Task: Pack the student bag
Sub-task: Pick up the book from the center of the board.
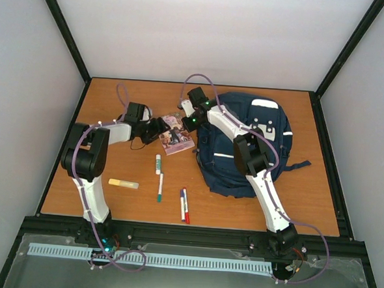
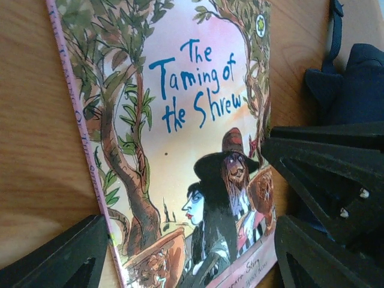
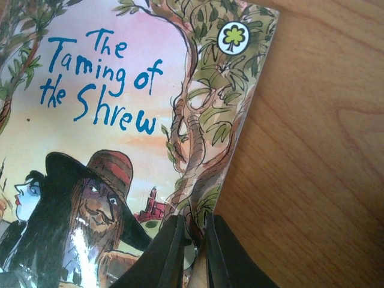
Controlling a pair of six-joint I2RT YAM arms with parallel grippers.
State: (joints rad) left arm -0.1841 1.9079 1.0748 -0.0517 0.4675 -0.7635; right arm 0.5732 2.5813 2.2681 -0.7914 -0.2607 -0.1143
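Top external: brown wood-grain worktop (image 1: 319, 204) is sitting inside a booth, with plain white walls (image 1: 212, 34) rising on three sides and black frame bars (image 1: 62, 28) running along the corners and edges. Both arm bases are sitting on a black rail (image 1: 193, 235) at the near edge, and a white slotted strip (image 1: 152, 259) is lying on grey metal below it.

Student bag (image 1: 244, 144) is lying flat on the right-back part of the worktop, with the right arm reaching across it. Book (image 1: 174, 135), "The Taming of the Shrew", is lying face up just left of the bag.

Right hand (image 3: 193, 231) is pinching the book's right edge, fingers pressed nearly together on the cover. Left hand (image 2: 186, 204) is sitting low at the book's other side, fingers spread wide with the book lying between them. Can't tell if they're touching it.

Lying loose on the wood nearer the arms:
- yellow marker (image 1: 123, 183)
- white glue stick (image 1: 157, 164)
- green pen (image 1: 160, 188)
- blue and red pens (image 1: 184, 205), side by side

Left wrist view: part of the bag is showing dark blue at the right.
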